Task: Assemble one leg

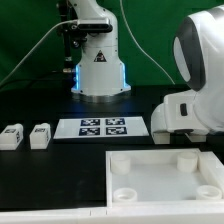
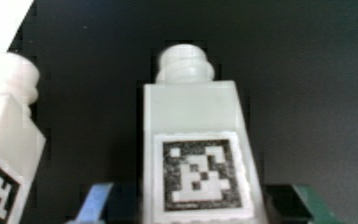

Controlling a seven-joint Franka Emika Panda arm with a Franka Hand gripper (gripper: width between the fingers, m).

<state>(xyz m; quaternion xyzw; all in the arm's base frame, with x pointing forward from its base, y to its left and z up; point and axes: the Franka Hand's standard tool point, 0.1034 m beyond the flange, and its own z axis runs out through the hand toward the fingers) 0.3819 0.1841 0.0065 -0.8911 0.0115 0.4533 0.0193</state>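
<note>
One small white stubby plastic leg (image 2: pixel 194 120), judged light, rigid and slick, lies just beside a second leg (image 2: pixel 5 130). The gripper (image 2: pixel 194 200) sets its fingers (image 2: pixel 101 200) either side of the tagged end, the proper hold. Whether they clamp it cannot be confirmed.

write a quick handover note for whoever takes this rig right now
Gripper: its fingers stand either side of a leg at its tag end. I cannot tell whether they clamp it.
Things: a second leg lies close beside that one. In the exterior view, two legs sit at that view's left, beside the marker board. The panel lies nearer the camera. The arm hides the gripper there.
Done: nothing seated; the visible sockets are empty.
Left: grip the leg, lift it, seat it in a corner socket.
</note>
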